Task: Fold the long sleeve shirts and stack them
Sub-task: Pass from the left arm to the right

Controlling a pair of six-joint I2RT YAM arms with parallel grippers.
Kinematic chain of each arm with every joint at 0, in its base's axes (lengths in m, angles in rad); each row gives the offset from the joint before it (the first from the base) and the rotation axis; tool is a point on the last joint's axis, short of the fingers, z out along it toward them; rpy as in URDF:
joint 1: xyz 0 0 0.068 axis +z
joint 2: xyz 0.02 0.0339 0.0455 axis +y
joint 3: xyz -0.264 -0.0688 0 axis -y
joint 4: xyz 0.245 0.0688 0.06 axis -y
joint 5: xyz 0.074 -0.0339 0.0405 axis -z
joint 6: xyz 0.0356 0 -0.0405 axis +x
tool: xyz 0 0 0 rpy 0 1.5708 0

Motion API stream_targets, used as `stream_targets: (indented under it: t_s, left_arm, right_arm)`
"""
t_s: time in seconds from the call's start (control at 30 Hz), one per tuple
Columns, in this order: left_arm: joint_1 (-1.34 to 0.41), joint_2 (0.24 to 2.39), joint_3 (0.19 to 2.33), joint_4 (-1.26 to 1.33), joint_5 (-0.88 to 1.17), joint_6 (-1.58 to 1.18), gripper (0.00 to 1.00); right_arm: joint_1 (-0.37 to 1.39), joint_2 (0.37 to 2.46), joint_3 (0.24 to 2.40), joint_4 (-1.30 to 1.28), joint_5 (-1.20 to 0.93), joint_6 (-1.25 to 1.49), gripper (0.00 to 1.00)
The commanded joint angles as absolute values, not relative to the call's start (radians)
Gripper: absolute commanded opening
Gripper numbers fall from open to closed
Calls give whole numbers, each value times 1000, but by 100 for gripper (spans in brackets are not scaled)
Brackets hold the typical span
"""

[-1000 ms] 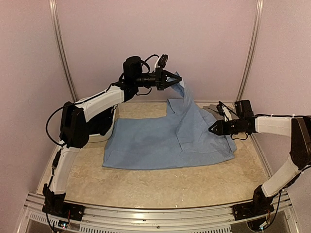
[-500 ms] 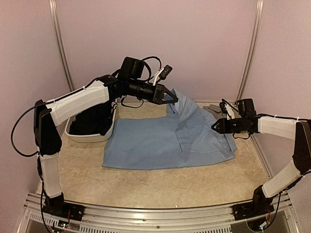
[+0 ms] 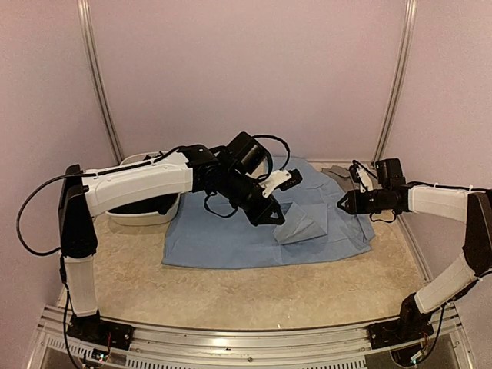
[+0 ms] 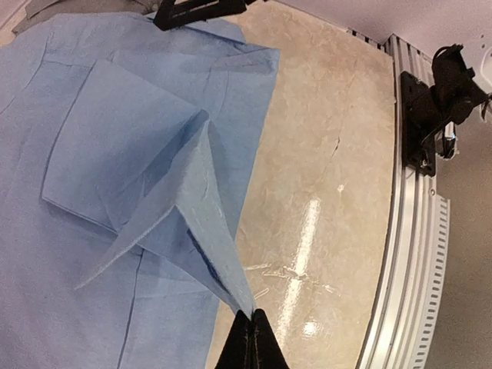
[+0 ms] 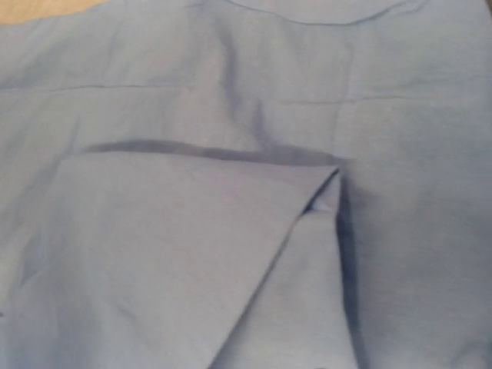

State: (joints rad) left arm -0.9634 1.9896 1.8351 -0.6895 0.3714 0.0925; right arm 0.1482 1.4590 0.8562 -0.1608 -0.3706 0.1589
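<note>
The light blue shirt [image 3: 223, 231] lies spread flat on the table. My left gripper [image 3: 275, 218] hangs low over its middle and is shut on a corner of its cloth [image 4: 184, 192], which rises in a peaked fold from the shirt to the fingertips [image 4: 252, 317]. My right gripper [image 3: 342, 205] is part open, its tip at the shirt's right part; its wrist view shows only blue cloth with a folded flap [image 5: 192, 254], no fingers. A grey shirt [image 3: 334, 171] lies at the back right, partly under the blue one. Dark cloth [image 3: 150, 205] shows in the tub.
A white plastic tub [image 3: 142, 220] stands at the back left, partly hidden by my left arm. Bare beige table [image 3: 254, 296] runs along the front. The metal frame rail [image 4: 415, 231] borders the table. Walls close in on the back and both sides.
My left arm has swung down from high at the back to low over the shirt's middle, carrying the blue cloth forward and folding it over. The right gripper has barely moved.
</note>
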Motion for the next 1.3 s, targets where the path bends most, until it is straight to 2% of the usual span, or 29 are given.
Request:
stream_targets:
  t_s: [0.0, 0.37, 0.47, 0.6, 0.73, 1.07, 1.27]
  left_arm:
    - [-985, 1951, 1773, -758, 169, 154, 0]
    - [-986, 1842, 1616, -765, -64, 187, 0]
    - [-986, 1802, 1579, -752, -38, 201, 0]
    - [-1003, 1761, 1493, -646, 94, 215, 0]
    - [-1069, 1782, 1483, -609, 91, 248, 0]
    - [-1096, 1841, 1462, -731, -244, 333, 0]
    - [-1107, 1856, 1339, -722, -476, 413, 0]
  right_arm:
    - [136, 1444, 853, -180, -340, 164, 33]
    - [137, 1473, 858, -178, -367, 151, 33]
    - [137, 1482, 853, -165, -379, 155, 33]
    - [137, 1499, 848, -158, -383, 155, 33]
    - [136, 1498, 845, -155, -395, 156, 33]
    - [139, 1501, 816, -130, -417, 162, 33]
    - [145, 1511, 810, -116, -423, 166, 33]
